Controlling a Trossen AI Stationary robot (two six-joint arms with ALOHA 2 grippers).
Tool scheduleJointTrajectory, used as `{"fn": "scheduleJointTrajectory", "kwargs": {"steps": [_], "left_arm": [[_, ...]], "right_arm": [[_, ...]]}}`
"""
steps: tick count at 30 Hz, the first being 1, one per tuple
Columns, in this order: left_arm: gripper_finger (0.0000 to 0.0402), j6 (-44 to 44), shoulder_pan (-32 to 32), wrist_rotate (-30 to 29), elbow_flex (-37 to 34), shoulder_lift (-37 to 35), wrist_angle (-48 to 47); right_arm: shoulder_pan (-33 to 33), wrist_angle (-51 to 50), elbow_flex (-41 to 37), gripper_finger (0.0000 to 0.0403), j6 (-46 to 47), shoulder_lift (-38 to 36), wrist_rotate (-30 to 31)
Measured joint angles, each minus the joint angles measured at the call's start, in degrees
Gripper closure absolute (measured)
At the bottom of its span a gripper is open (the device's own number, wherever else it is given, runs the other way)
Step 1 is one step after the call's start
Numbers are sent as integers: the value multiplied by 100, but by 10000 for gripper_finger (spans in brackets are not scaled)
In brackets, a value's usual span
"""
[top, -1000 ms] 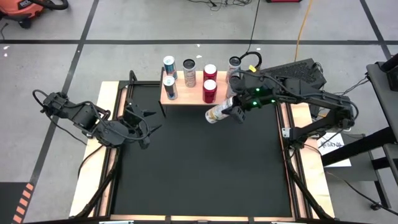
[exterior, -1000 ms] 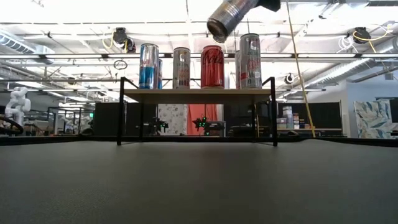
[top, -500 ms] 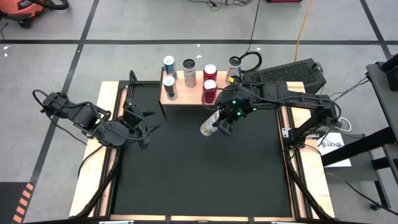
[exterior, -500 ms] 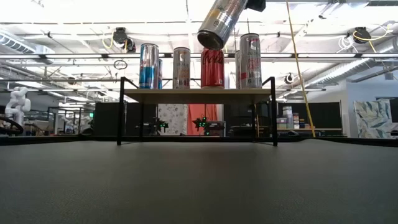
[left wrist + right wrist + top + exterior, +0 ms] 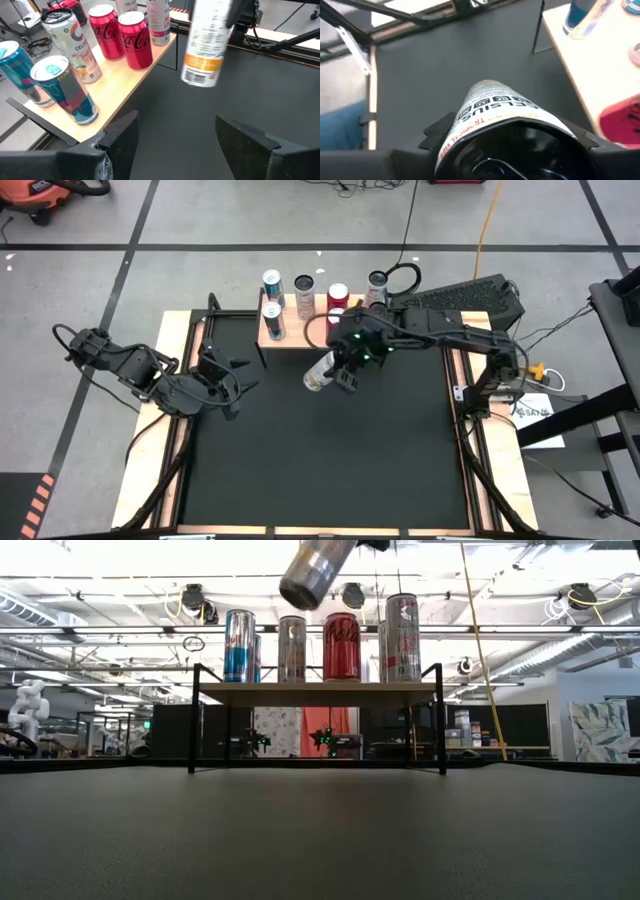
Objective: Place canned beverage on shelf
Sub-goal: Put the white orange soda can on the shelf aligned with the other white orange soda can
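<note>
My right gripper [image 5: 340, 370] is shut on a white-and-silver can with an orange band [image 5: 318, 374]. It holds the can high over the black mat, just in front of the shelf [image 5: 300, 333]. The can also shows at the top of the low view [image 5: 316, 567] and in the left wrist view [image 5: 207, 42]. The shelf, a light-wood board on thin black legs [image 5: 320, 692], carries several upright cans: blue, silver, red and white. My left gripper [image 5: 237, 376] waits open and empty at the table's left side. My right gripper pinches the can's round side wall [image 5: 470, 112] between its two fingers [image 5: 437, 134], near the end closest to the wrist. The fingers lie across the can. The can is lifted clear and tilted, its free end [image 5: 300, 590] pointing down and toward the table's left.
Light-wood strips [image 5: 168, 380] edge the black mat [image 5: 320, 460], which has open room in the middle and near half. A black keyboard [image 5: 470, 295] and a cable loop [image 5: 405, 277] lie beyond the far right corner.
My right gripper has carried the can toward the table's left edge and a little toward the near edge, along the front of the shelf. The can stays tilted and clear of the table. The gripper has kept its hold.
</note>
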Motion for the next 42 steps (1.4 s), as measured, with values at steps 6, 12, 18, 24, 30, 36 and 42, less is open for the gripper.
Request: {"fn": "scheduleJointTrajectory", "kwargs": {"steps": [6, 12, 18, 24, 30, 36, 42], "left_arm": [[139, 2, 0, 19, 0, 0, 0], [139, 4, 0, 19, 0, 0, -2], [139, 2, 0, 17, 0, 0, -2], [139, 0, 0, 17, 0, 0, -2], [139, 1, 0, 17, 0, 0, -2], [139, 4, 0, 17, 0, 0, -2], [139, 4, 0, 18, 0, 0, -2]], "right_arm": [[-196, -748, 805, 176, -371, 571, 429], [-389, -620, 1062, 176, -698, 779, 413], [-657, -274, 1062, 176, -999, 801, 421], [-973, 188, 1062, 176, -1273, 801, 392], [-1250, 507, 1062, 176, -1490, 792, 232], [-1294, 561, 1062, 176, -1491, 792, 79], [-1270, 577, 1062, 176, -1491, 819, 101]]}}
